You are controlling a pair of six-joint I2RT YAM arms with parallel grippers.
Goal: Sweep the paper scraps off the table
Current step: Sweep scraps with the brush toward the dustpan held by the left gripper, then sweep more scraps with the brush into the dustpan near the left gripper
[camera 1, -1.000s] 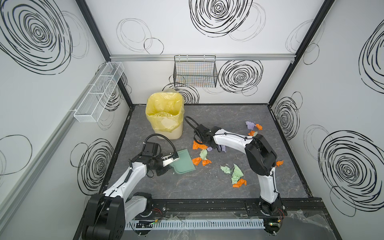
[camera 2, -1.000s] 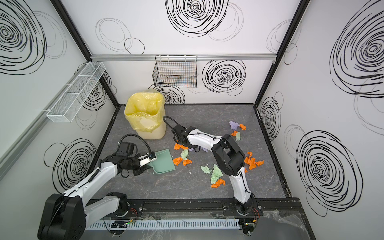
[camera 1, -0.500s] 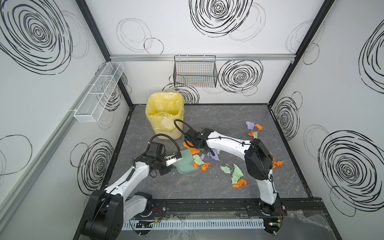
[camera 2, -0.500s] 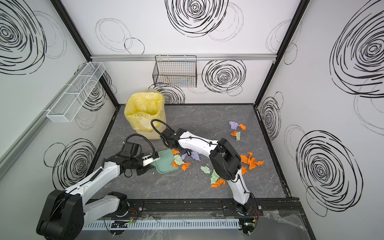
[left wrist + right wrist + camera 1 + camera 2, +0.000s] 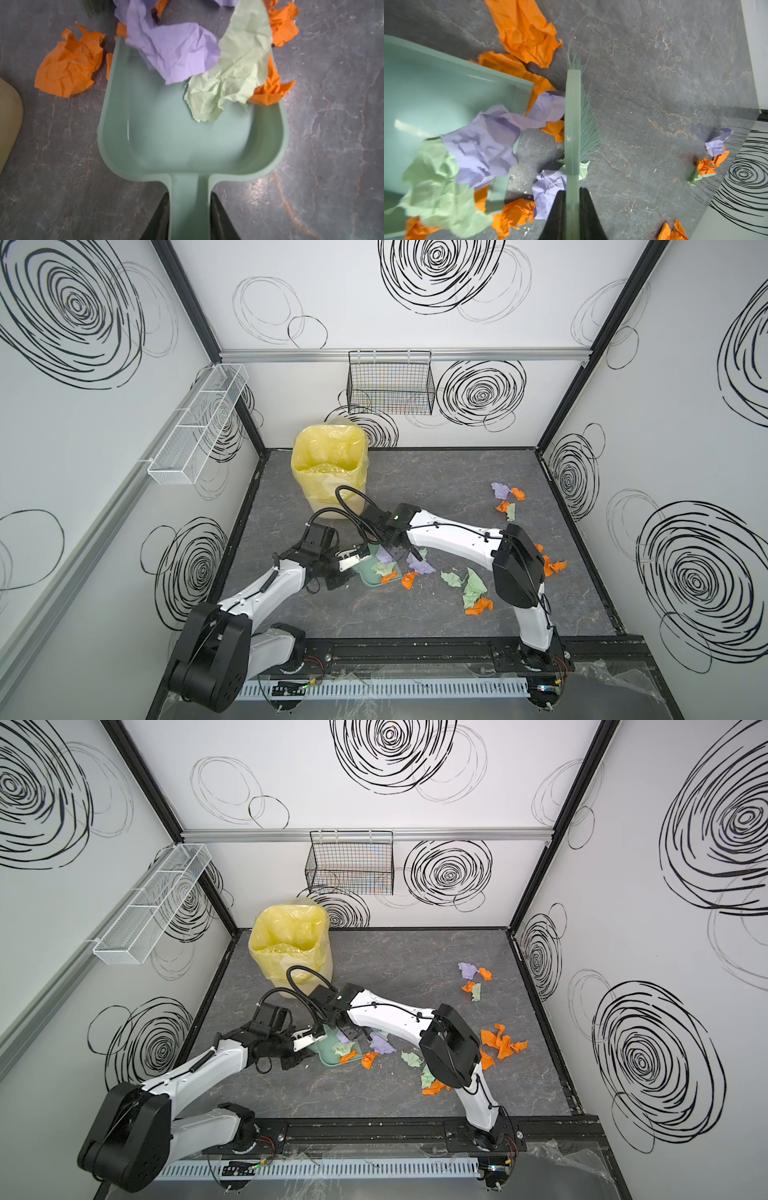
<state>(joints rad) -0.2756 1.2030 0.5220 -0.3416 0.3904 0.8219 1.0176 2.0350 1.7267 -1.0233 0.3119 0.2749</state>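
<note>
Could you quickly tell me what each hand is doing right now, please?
Left hand: closed on the dustpan handle.
Right hand: closed on the brush handle.

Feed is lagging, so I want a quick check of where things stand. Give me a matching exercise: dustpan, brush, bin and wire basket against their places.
1. dustpan
2. brush
3. bin
4. wire basket

a. hangs on the back wall
b. in the jaws of the right gripper
c. stands on the table, near its back left corner
d. in the jaws of the left gripper

Pairs: 1-d, 2-b, 3-c, 4-a
</note>
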